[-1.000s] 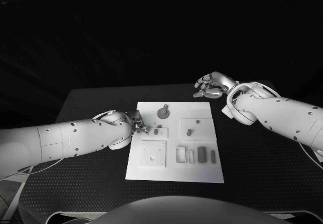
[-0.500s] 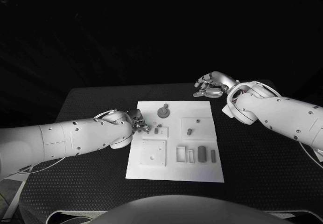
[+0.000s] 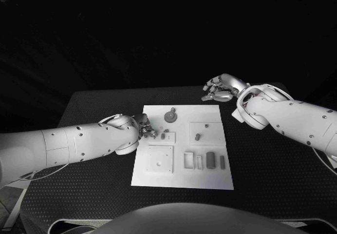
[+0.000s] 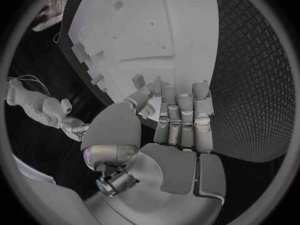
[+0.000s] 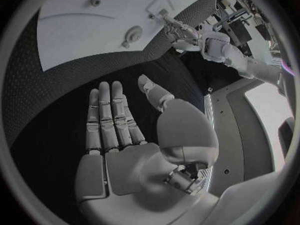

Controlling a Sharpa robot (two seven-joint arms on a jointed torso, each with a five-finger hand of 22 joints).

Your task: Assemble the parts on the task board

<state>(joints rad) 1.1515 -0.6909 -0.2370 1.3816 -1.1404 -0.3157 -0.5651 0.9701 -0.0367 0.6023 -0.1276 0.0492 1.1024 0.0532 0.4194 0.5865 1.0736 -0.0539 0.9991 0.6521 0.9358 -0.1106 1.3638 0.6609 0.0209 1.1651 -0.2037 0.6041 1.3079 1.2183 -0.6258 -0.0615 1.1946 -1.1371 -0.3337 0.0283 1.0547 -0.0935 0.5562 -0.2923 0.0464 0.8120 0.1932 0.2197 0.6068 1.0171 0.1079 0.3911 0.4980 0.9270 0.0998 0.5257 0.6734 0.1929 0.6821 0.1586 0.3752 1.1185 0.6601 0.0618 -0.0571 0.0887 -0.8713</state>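
Observation:
The white task board (image 3: 211,178) lies in the middle of the black table. On it are a round grey part (image 3: 170,116), a small peg (image 3: 198,137), another small part (image 3: 163,137) and long dark parts (image 3: 211,159) beside empty frames. My left hand (image 3: 146,129) is at the board's left edge, with its thumb (image 4: 141,98) bent close to the straight fingers (image 4: 181,102) just over the board (image 4: 144,30). Whether it pinches anything is unclear. My right hand (image 3: 219,90) hovers beyond the board's far right corner, half open and holding nothing (image 5: 115,130).
A raised square plate (image 3: 160,160) and pale rectangular frames (image 3: 189,161) take up the board's near half. The black table (image 3: 273,165) stretches out on both sides of the board. The right wrist view shows the board (image 5: 75,35) and my left hand (image 5: 178,35) beyond it.

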